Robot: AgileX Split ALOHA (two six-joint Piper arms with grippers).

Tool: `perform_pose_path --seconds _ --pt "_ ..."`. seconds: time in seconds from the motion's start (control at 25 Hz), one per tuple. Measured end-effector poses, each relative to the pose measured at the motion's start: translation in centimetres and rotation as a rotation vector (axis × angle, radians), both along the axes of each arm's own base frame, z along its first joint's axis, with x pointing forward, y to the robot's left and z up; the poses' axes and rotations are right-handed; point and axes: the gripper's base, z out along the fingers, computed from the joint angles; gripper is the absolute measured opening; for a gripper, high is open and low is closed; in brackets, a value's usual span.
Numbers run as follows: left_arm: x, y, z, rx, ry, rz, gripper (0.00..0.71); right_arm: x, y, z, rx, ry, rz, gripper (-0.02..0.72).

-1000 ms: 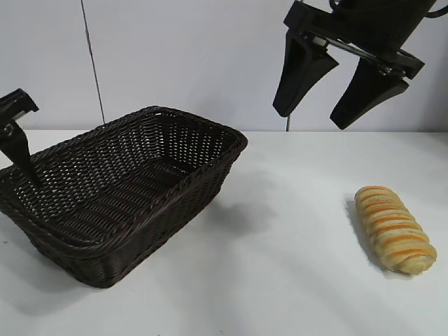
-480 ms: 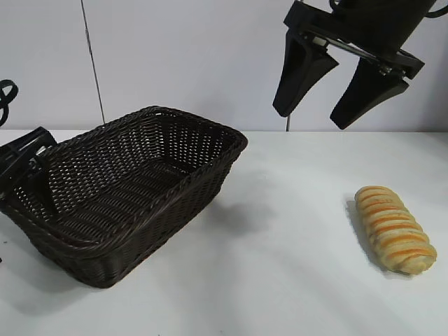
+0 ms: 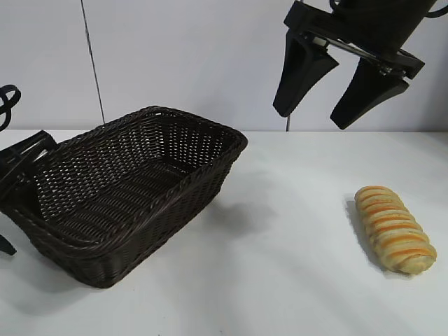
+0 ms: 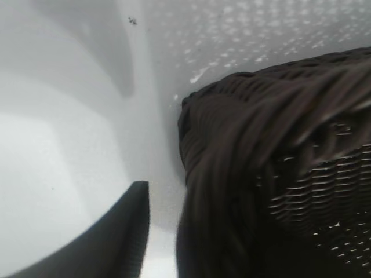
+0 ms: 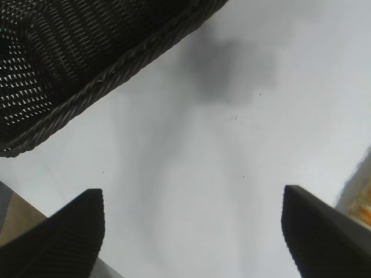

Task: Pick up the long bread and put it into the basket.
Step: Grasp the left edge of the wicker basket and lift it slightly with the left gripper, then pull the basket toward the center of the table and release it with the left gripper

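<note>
Exterior view: long bread (image 3: 395, 229) lies at four o'clock on the tabletop (image 3: 294, 280), well apart from the basket (image 3: 122, 189) at nine. Right gripper (image 3: 346, 84) hangs overhead, jaws spread wide. Left gripper (image 3: 19, 183) straddles the basket's rim.

Basket (image 3: 133, 189) at 9 o'clock: dark brown woven wicker, braided rim, open-weave sides letting light through. Long bread (image 3: 394, 228) at 4 o'clock: golden-tan, ridged cross segments with orange-brown stripes. Table (image 3: 280, 280) plain white, wall pale grey-white, right gripper (image 3: 337, 89) at 1 o'clock matte black.
</note>
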Motion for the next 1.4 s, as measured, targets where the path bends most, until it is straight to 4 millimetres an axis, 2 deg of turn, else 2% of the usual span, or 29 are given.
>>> perform_pose_path --seconds 0.24,0.48,0.88,1.12,1.4 --pt "0.1 -0.1 0.3 -0.004 0.02 -0.015 0.108 0.0 0.0 0.0 0.0 0.0 0.0 0.601" --pt "1.1 -0.6 1.8 -0.014 0.044 -0.062 0.107 0.0 0.0 0.0 0.0 0.0 0.0 0.601" --pt "3.3 -1.3 5.1 -0.002 -0.019 -0.229 0.106 0.0 0.0 0.0 0.0 0.0 0.0 0.601" --pt "3.6 -1.4 5.3 0.023 -0.019 -0.345 0.106 0.0 0.0 0.0 0.0 0.001 0.0 0.601" --pt "6.6 -2.3 6.1 0.044 -0.005 -0.584 0.106 0.0 0.0 0.0 -0.001 0.003 0.001 0.601"
